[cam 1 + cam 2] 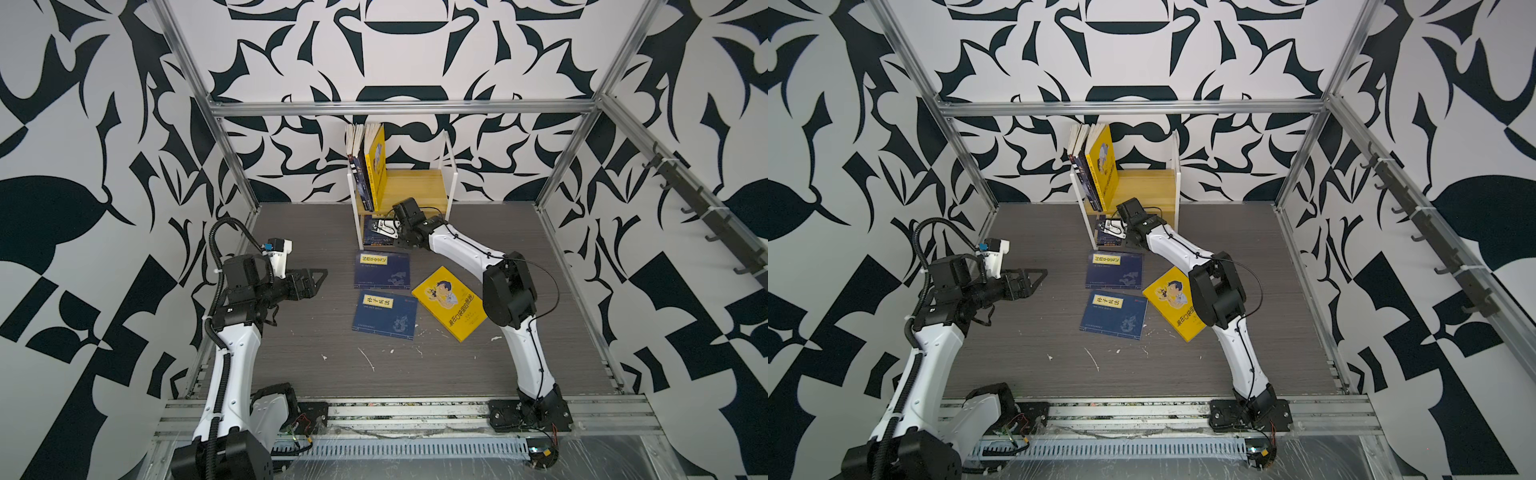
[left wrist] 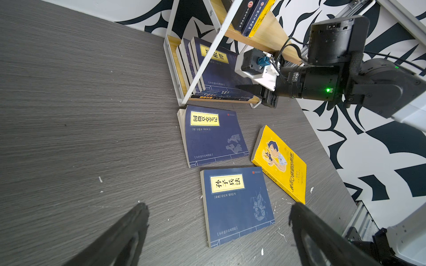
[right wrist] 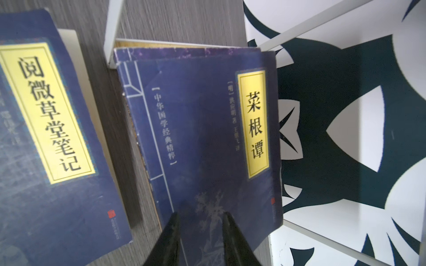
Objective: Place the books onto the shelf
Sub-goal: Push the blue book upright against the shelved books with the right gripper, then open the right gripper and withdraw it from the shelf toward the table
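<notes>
Your left jaws hang wide apart above the counter (image 1: pixel 291 353), holding nothing. Your right jaws stand narrow at the lower tier of the shelf (image 1: pixel 451 183), against the navy book (image 3: pixel 202 126) leaning there; whether they pinch it cannot be told. More books (image 1: pixel 368 166) stand on the upper tier, while two navy paperbacks (image 1: pixel 382 270) and a yellow book (image 1: pixel 451 301) lie flat on the counter.

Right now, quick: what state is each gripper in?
Left gripper: open wide, holding nothing.
Right gripper: jaws narrowly apart over the navy book cover, nothing clamped between them.
</notes>
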`<state>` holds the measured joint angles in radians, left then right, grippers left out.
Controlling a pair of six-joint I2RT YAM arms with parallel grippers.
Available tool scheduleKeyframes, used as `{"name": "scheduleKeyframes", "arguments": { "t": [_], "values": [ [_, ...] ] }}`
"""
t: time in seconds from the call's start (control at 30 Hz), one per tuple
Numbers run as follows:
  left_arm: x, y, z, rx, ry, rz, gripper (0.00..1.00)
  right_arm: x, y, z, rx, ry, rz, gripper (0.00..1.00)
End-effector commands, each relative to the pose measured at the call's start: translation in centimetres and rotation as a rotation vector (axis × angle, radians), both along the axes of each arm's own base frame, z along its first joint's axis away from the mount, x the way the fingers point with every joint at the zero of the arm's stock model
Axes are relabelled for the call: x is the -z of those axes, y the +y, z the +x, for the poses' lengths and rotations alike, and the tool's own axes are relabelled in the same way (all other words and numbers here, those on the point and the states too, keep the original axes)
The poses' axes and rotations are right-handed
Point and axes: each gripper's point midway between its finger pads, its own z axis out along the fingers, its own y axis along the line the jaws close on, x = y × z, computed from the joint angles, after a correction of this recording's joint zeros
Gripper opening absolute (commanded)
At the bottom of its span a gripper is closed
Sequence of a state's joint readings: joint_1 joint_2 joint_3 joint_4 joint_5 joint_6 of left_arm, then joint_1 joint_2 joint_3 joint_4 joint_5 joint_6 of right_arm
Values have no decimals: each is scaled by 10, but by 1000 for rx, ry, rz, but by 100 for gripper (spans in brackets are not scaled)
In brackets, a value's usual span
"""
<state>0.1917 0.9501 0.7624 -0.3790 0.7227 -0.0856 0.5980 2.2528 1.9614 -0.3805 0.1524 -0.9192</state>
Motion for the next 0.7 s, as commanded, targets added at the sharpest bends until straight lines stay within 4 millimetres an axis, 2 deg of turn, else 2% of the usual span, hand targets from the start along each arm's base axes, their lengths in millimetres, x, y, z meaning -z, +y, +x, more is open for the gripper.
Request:
{"name": "scheduleKeyframes", "arguments": {
  "t": [0.0, 0.13, 0.3, 0.43, 0.67],
  "values": [
    [-1, -2, -3, 14, -12, -11, 100, -35, 8, 3, 5, -51, 71, 33],
    [2, -4, -3, 18, 0, -22, 100, -54, 10, -9, 25, -25, 156, 39],
    [8, -10, -1, 17, 49, -62, 100, -76, 10, -44, 61, 27, 262, 44],
    [15, -17, -2, 44, 84, -84, 100, -84, 2, -68, 140, 66, 343, 45],
    [32, -34, -4, 114, 152, -77, 100, -84, -6, -116, 327, 121, 514, 61]
  ]
}}
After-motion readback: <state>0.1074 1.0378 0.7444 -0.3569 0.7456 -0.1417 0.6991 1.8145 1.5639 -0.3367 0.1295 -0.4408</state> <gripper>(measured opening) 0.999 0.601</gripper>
